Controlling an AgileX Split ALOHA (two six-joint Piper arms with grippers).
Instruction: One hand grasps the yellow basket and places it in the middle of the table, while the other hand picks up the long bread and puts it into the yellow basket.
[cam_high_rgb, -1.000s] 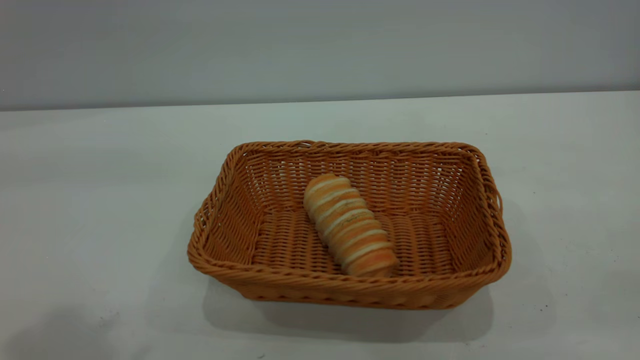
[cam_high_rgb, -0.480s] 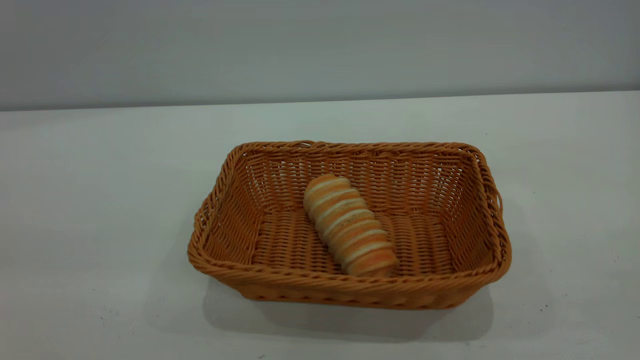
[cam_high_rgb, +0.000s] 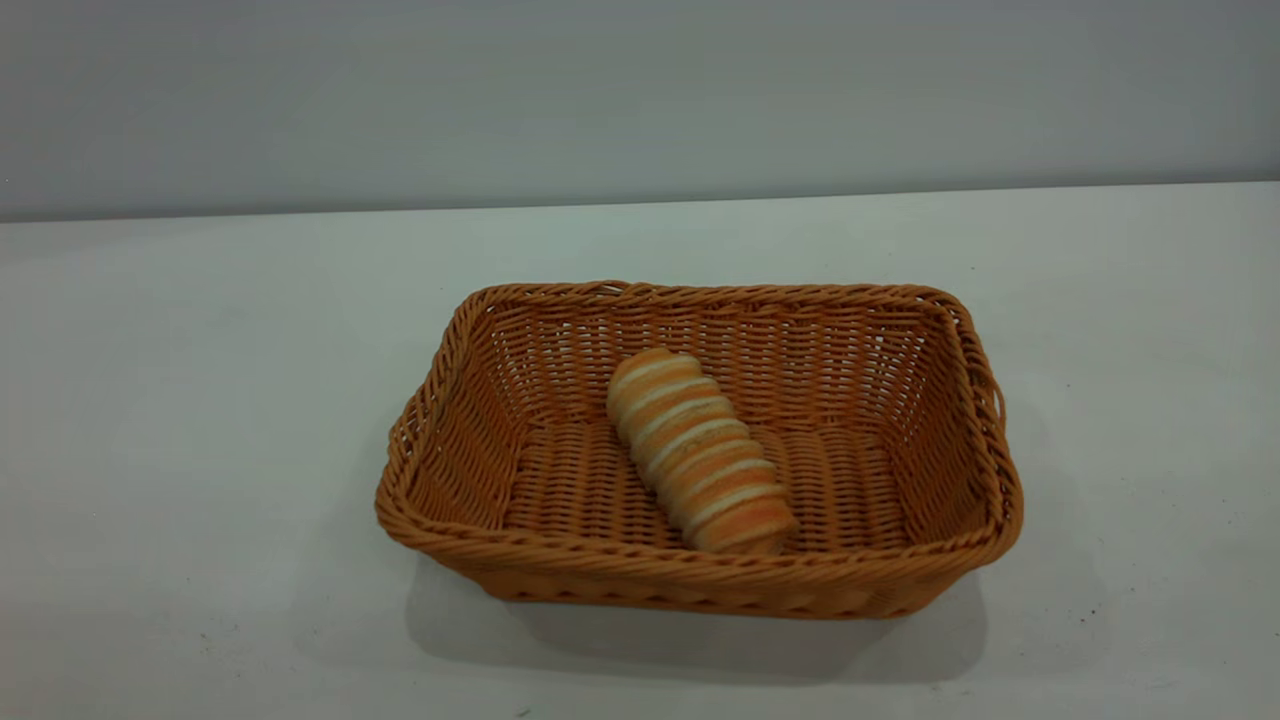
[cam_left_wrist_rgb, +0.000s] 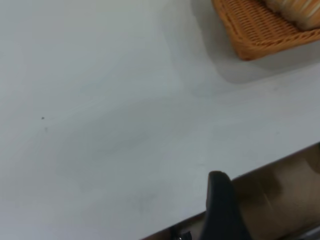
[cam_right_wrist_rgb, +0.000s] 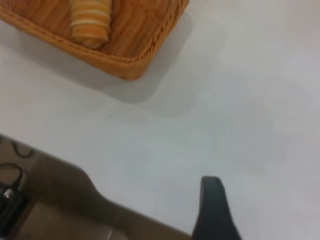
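The yellow basket (cam_high_rgb: 700, 590) stands in the middle of the white table (cam_high_rgb: 200, 400). The long bread (cam_high_rgb: 695, 450) lies inside it on the woven bottom, slanting from the back towards the front rim. Neither arm shows in the exterior view. In the left wrist view a corner of the basket (cam_left_wrist_rgb: 260, 35) is far off, and only a dark part of my left gripper (cam_left_wrist_rgb: 220, 205) shows, by the table's edge. In the right wrist view the basket (cam_right_wrist_rgb: 135, 55) with the bread (cam_right_wrist_rgb: 90, 20) is far off, and a dark part of my right gripper (cam_right_wrist_rgb: 212, 210) hangs over bare table, holding nothing.
A plain grey wall runs behind the table. The table's front edge and a brown floor or shelf (cam_left_wrist_rgb: 280, 195) below it show in both wrist views, with dark cables (cam_right_wrist_rgb: 10, 195) in the right wrist view.
A faint shadow at the table's front left has faded away. The basket and the bread have not moved.
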